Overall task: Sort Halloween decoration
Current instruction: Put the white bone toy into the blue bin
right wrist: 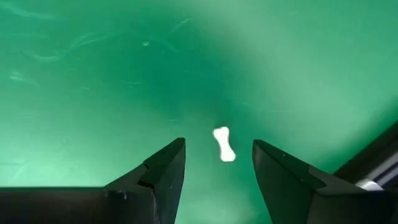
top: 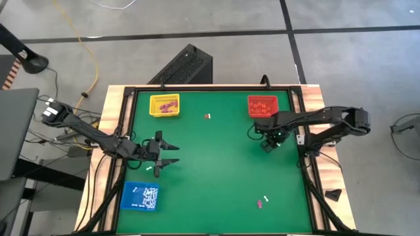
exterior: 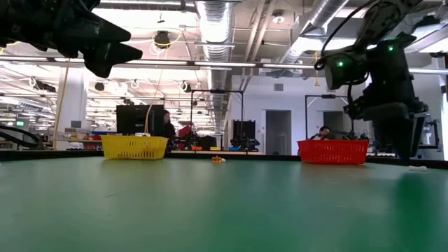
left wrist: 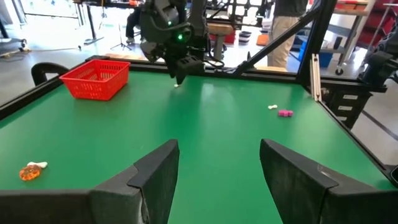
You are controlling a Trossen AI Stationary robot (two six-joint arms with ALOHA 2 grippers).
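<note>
Green felt [top: 216, 170] all round me, and my right gripper [right wrist: 217, 171] is pointed straight down with a small white bone-shaped trinket [right wrist: 223, 144] sitting between the spread fingers, not yet touched. That's why I'm posed this way: jaws parted and empty, straddling the piece so a short drop and a squeeze should take it. From above, this gripper [top: 269, 141] hangs just in front of the red tray [top: 263, 105], near the table's right rail [top: 300, 131], so I judge there's little slack on that side and the safer way out is toward the table's middle.

My left gripper [top: 169, 154] waits over the left part of the felt, fingers wide and holding nothing, with another white piece [top: 149, 168] lying just beside it. The blue tray [top: 141, 196] with white sticks in it sits at the near left corner, close to that arm, which is likely where white goes.

Elsewhere: the yellow tray [top: 164, 105] at the far left holds purple-pink bits, the red one holds orange-red bits. An orange-and-white piece [top: 207, 116] lies loose between those two trays, and a white piece [top: 266, 197] with a pink one [top: 260, 204] just beside it rests near the front right. The centre of the felt is wide open, plenty of room for a carry across.
</note>
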